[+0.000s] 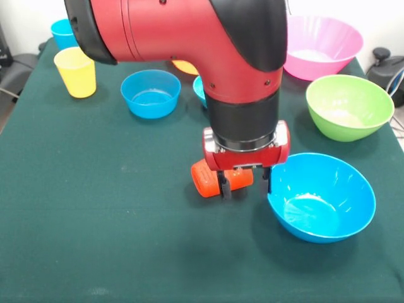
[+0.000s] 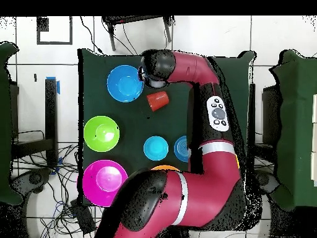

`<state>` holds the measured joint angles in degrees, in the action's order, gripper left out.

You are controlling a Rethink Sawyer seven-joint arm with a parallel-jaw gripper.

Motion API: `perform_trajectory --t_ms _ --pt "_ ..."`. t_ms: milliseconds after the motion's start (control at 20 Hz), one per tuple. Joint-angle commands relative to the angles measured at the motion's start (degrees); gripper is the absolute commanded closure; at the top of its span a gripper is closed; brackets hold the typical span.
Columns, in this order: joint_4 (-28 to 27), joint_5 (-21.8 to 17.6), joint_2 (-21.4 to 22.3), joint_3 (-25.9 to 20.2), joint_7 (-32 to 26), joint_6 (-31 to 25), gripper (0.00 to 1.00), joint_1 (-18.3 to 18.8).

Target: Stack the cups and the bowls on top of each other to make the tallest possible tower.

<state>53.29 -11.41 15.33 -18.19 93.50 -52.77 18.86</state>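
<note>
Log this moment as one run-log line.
gripper: open, low over table | orange-red cup: on its side, behind fingers | tower: none yet

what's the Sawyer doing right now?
The arm has its hand low over the table next to an orange-red cup lying on its side, right beside the medium blue bowl. The fingers look spread in front of the cup, not clearly closed on it. Nothing is stacked: the green bowl, pink bowl, small blue bowl, yellow cup and sky blue cup all sit separately on the green table.
</note>
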Motion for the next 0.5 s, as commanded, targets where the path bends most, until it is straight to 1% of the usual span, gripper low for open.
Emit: perform_trajectory --t_ms 50,250,500 --pt "6.3 -0.2 2.0 -1.9 -3.1 -2.2 0.0 1.1" --pt "6.2 0.0 2.6 -2.2 -4.3 -3.8 0.0 1.9" --pt "5.0 -1.0 1.8 -1.5 -3.1 -3.8 0.0 0.9"
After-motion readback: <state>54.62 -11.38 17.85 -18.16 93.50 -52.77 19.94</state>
